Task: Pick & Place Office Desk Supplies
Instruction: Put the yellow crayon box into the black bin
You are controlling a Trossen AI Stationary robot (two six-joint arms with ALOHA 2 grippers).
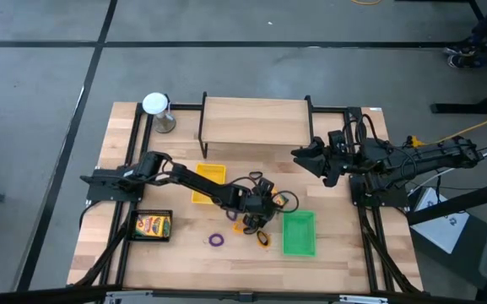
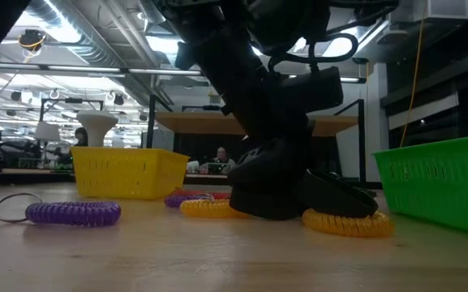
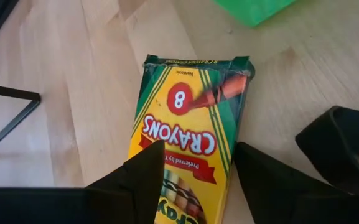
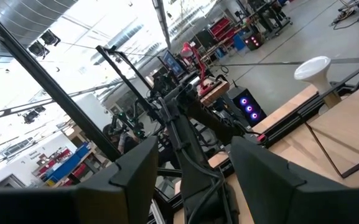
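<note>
A yellow and green crayon box (image 3: 191, 106) lies flat on the wooden table, printed face up. My left gripper (image 3: 198, 152) reaches down over it near the table's middle (image 1: 254, 218) and is closing on it. In the low view the left gripper (image 2: 274, 199) is down at the tabletop. A second crayon box (image 1: 153, 225) lies in the black tray. A purple ring (image 1: 217, 241) and an orange ring (image 1: 262, 241) lie on the table close by. My right gripper (image 1: 311, 156) hangs open above the table's right side, touching nothing. My left gripper is closing on the crayon box across its width, one finger (image 3: 145, 177) on one long edge and the other on the opposite long edge (image 3: 230, 158). The fingers come from above, slanting down, and lie across the box. The box lies flat on the table.
The green tray (image 1: 299, 232) stands just right of the left gripper, the yellow tray (image 1: 209, 181) behind it. A wooden shelf (image 1: 256, 122) and a grey cylinder with a white top (image 1: 156, 105) stand at the far edge. Another dark object (image 3: 341, 146) lies beside the box.
</note>
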